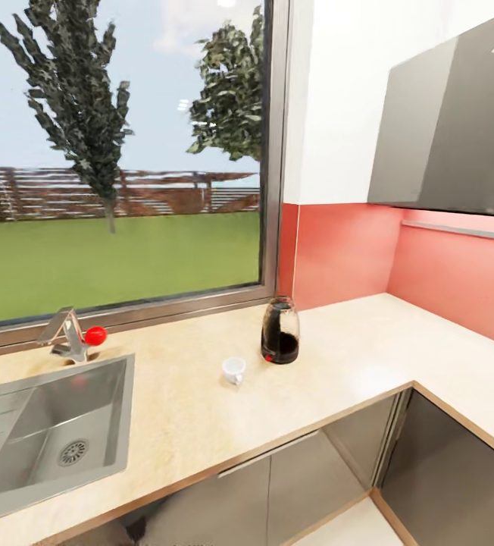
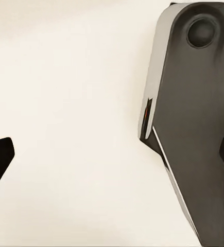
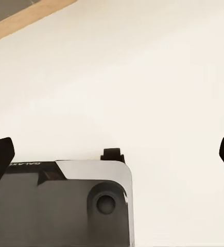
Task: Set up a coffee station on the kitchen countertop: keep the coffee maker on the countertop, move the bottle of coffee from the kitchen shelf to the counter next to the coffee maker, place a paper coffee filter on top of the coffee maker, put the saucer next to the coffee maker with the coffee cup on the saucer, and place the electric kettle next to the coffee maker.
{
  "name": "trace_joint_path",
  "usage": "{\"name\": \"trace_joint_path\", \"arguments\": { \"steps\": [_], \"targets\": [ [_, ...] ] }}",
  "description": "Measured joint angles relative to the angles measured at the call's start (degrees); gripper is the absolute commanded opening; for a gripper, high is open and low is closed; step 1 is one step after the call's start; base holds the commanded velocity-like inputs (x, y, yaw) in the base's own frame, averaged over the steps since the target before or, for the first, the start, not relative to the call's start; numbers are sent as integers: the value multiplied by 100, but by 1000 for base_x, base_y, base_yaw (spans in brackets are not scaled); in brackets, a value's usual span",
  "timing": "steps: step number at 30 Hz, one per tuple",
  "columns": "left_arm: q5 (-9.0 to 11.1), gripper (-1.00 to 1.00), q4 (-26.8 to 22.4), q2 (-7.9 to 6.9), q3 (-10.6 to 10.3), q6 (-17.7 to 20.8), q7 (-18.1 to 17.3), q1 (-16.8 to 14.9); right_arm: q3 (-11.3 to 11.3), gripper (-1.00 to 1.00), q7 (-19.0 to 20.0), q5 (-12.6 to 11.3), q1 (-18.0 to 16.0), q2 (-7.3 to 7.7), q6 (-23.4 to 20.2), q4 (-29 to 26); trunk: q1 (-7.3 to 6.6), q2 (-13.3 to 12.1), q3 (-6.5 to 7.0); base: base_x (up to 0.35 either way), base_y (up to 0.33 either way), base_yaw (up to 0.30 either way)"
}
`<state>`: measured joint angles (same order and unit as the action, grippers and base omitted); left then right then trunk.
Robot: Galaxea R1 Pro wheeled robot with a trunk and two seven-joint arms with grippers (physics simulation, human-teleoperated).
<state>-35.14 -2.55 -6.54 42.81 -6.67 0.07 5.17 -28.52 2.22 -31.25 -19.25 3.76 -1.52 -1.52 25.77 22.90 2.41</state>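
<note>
- The dark glass coffee maker with a black base and a small red mark low on its front (image 1: 280,331) stands upright on the beige stone-look countertop (image 1: 194,417), its long axis vertical, near the back edge just below the lower right corner of the window frame (image 1: 271,152).
- The dark contents sit in the lower part of the vessel; which way its spout faces is hard to make out.
- The small white coffee cup (image 1: 233,370) stands upright on the same countertop, just beside the coffee maker on the sink side and slightly nearer the front edge, apart from it. Its handle direction is too small to tell.
- The stainless steel sink basin with a round drain (image 1: 50,432) is set into the countertop well apart from the cup; its far side is cut off by the picture edge.
- The angular metal faucet with a red ball knob (image 1: 73,336) rises behind the sink.
- Grey cabinet doors (image 1: 292,485) run below the counter; a grey wall cabinet (image 1: 451,129) hangs over the pink backsplash (image 1: 345,250).
- The left gripper (image 2: 112,154) shows two dark fingertips at opposite picture edges, spread wide with nothing between them, above a pale floor and a grey robot body part (image 2: 199,128).
- The right gripper (image 3: 112,154) is likewise spread wide and holds nothing, above a grey robot body part (image 3: 65,206).
</note>
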Motion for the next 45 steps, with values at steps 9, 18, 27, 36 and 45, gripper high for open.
{"name": "trace_joint_path", "arguments": {
  "steps": [9,18,27,36,45],
  "targets": [
    [23,100,-38,-16,-3,-9,8,-2,0,100,-8,1,0,-9,0,0,0,0,0,0,0,277],
    [-25,100,-42,20,-62,-10,12,-13,0,100,-11,1,0,-5,-1,0,0,0,0,0,0,270],
    [-35,100,-51,14,-64,-8,16,-17,-3,100,-8,1,0,-5,-14,-8,0,0,0,0,0,59],
    [-38,100,-50,33,-65,-7,23,-17,8,100,3,-8,0,-9,33,-111,0,0,0,0,0,2],
    [-43,100,-68,-4,-63,-3,48,-35,-2,100,-2,-8,1,-4,153,-1413,0,0,0,0,0,0]
  ]
}}
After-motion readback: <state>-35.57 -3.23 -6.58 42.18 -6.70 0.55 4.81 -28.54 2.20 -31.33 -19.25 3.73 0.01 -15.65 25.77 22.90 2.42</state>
